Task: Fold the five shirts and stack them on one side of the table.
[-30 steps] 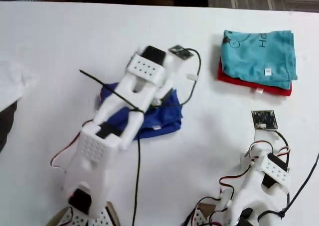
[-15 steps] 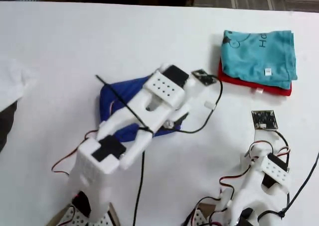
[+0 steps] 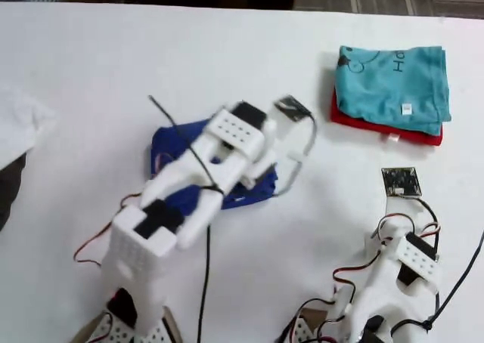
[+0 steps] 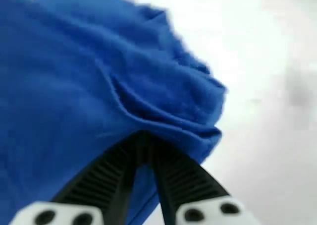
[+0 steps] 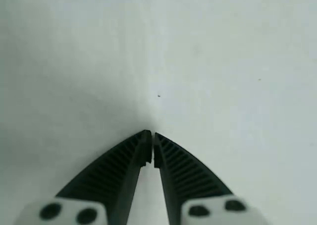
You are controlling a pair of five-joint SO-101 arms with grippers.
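- Risking a lost grip first: clamps only a thin raised ridge of the blue shirt (image 4: 74, 71) between the tightly closed jaws of the left gripper (image 4: 143, 138), so could slip off under a hard pull or a fast swing.
- Could also undo the fold: holds just one edge and leaves the looser layers free to trail, drag on the table (image 3: 91, 56) and fall open (judged from the rumpled corner just beside the jaws).
- Might knock the finished stack askew on arrival: shows the teal shirt (image 3: 393, 78) lying on the red shirt (image 3: 378, 128) at the far right of the table, well apart from the blue bundle, with the red edge peeking out below.
- Could snag the slack cable (image 3: 306, 143) looping off the left arm's wrist, close above the cloth.
- Shows the right gripper (image 5: 151, 140) clenched on nothing, above bare table at the near right, apart from all cloth, and so lends no steadying hold to the bundle.
- Finds the blue shirt near the middle of the table as a rumpled, folded bundle, partly hidden under the left arm.
- Lays its long axis roughly across the table, left to right, slanting a little farther at the end toward the stack.
- Appears to pinch it at that stack-side end, but cannot tell collar from hem.
- Leaves a white cloth (image 3: 19, 124) at the left edge, seemingly not yet folded.
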